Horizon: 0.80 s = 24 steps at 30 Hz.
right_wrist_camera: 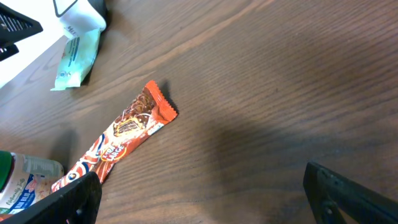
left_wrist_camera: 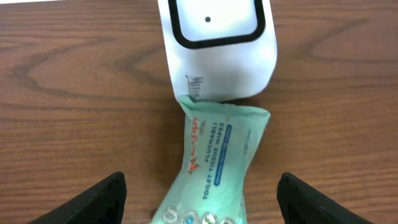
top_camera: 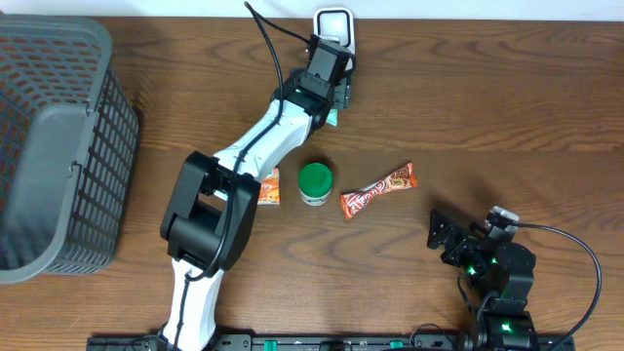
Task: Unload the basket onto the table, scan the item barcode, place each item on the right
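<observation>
Far left, a grey mesh basket (top_camera: pixel 49 146) sits on the counter's (top_camera: pixel 507 107) edge. Moving in, there's a small orange packet (top_camera: pixel 270 185) tucked beside the left arm, then a green-lidded jar (top_camera: pixel 315 182) just to its right.

Up at the back, the left end effector (left_wrist_camera: pixel 199 199) hangs over the mint-green wipes pack (left_wrist_camera: pixel 214 162). Its fingers (left_wrist_camera: pixel 102 202) are spread wide on either side, clear of the wrapper and gripping nothing. The pack lies flat on the counter, label up, its far end touching the near edge of the white scanner (left_wrist_camera: pixel 217 43).

Right of the jar, a red candy bar (top_camera: pixel 379 190) lies at an angle. Far right, the right end effector (right_wrist_camera: pixel 205 199) is fully spread and empty above bare wood, well apart from the bar.
</observation>
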Each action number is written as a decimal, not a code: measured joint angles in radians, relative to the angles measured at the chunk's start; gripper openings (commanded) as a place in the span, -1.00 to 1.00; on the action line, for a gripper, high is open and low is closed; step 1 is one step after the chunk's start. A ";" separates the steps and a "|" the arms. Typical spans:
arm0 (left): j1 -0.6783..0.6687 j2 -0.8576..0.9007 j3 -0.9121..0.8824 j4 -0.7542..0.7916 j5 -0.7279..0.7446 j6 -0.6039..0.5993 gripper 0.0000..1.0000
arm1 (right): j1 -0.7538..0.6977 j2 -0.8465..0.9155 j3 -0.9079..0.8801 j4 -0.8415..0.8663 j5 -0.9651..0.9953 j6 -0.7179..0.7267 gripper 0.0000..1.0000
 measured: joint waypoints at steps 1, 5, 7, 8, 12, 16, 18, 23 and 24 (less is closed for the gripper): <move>0.003 0.005 0.000 0.010 0.003 0.000 0.66 | 0.000 0.000 0.000 0.000 0.000 0.000 0.99; 0.005 0.044 0.000 0.037 0.009 -0.001 0.81 | 0.000 0.000 0.000 0.000 0.000 0.000 0.99; 0.006 0.074 0.000 0.038 0.023 0.003 0.86 | 0.000 0.000 0.000 0.000 0.000 0.000 0.98; 0.006 0.091 0.000 0.038 0.039 0.007 0.89 | 0.000 0.000 0.000 0.000 0.000 0.000 0.98; 0.006 0.137 0.000 0.038 0.072 0.020 0.96 | 0.000 0.000 0.000 0.000 0.000 0.000 0.99; 0.008 0.154 0.000 0.039 0.089 0.021 0.92 | 0.000 0.000 0.000 0.000 0.000 0.000 0.99; 0.010 0.154 0.000 0.040 0.092 0.023 0.65 | 0.000 0.000 0.000 0.000 0.000 0.000 0.98; 0.011 0.154 0.000 0.049 0.085 0.028 0.13 | 0.000 0.000 0.000 0.000 0.000 0.000 0.98; 0.011 0.154 0.000 0.051 0.081 0.029 0.05 | 0.000 0.000 0.000 0.000 0.000 0.000 0.98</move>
